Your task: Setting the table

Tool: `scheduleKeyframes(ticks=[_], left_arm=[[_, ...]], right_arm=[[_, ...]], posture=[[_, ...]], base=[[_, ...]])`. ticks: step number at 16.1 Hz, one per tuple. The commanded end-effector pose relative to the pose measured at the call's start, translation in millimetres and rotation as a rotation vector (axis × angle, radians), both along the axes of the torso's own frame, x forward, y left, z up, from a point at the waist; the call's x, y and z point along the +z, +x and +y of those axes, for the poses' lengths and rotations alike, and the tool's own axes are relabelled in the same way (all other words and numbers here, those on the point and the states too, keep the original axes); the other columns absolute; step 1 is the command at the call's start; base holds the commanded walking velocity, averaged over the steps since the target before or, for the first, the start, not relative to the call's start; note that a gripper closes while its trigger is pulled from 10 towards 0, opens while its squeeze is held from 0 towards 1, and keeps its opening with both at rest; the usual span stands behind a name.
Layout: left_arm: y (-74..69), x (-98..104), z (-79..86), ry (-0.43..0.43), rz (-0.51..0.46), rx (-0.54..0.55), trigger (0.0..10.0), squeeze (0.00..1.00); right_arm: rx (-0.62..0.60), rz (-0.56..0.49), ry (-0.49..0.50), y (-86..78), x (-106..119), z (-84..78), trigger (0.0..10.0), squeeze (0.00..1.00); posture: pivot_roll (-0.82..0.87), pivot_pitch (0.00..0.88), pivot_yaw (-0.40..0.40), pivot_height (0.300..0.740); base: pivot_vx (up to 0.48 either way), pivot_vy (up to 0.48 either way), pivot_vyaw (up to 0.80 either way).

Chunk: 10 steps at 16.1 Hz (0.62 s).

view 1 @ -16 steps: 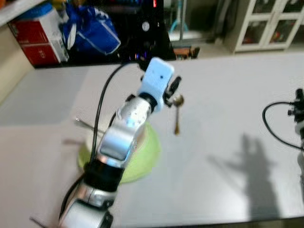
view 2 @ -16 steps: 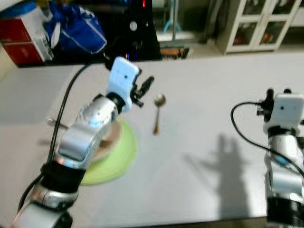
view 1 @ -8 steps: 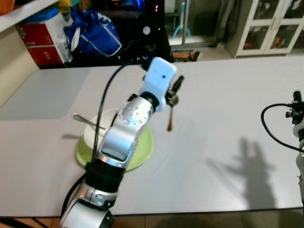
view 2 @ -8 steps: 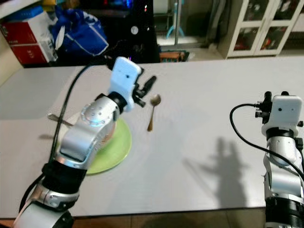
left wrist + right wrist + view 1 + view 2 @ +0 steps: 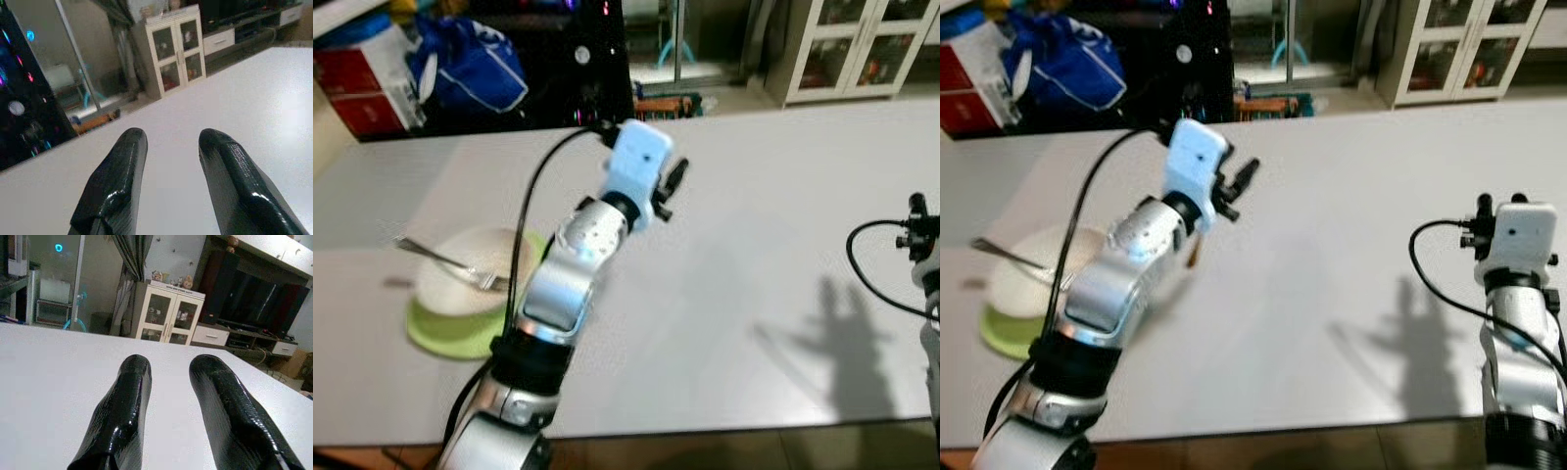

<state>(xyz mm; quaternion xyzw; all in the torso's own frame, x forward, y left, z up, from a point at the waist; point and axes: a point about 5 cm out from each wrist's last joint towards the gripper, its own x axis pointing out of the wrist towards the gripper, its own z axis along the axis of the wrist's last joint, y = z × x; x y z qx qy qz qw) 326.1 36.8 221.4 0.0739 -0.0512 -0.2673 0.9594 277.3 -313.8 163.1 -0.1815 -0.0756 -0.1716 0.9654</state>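
Fingers (image 5: pixel 122 171) of our left gripper (image 5: pixel 668 186) are apart and empty at twelve o'clock, while the bowl (image 5: pixel 460 284) with its fork (image 5: pixel 445 262) waits at nine o'clock, so we think placing more things comes next.

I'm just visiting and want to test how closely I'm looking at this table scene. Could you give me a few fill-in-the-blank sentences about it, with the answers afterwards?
1. The white bowl sits on a plate coloured ____.
2. The utensil resting in the bowl is a ____.
3. The fingers of the left gripper stand ____, holding nothing.
4. The cabinet beyond the table has doors made of ____.

Missing words: green; fork; open; glass
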Motion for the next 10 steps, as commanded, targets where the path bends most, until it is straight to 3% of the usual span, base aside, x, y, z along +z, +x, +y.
scheduleKeyframes(ticks=[1,5,10], left_arm=[[3.2,0.5,0.7,0.0,0.012,0.027,10.0,0.0],[29.2,-3.1,18.8,0.031,0.072,0.135,10.0,0.0],[64.1,-1.6,30.2,0.116,0.191,0.153,10.0,0.0]], right_arm=[[0.008,0.008,0.012,-0.2,-0.5,0.7,10.0,0.0],[0.011,0.017,0.016,-1.4,-0.8,0.5,10.0,0.0],[0.016,0.023,0.027,1.6,-1.9,3.0,10.0,0.0]], posture=[[-0.15,0.0,0.079,0.74],[-0.15,0.0,0.076,0.74],[-0.15,0.0,0.087,0.74]], base=[[0.0,0.0,0.0],[0.0,0.0,0.0],[0.0,0.0,0.0]])
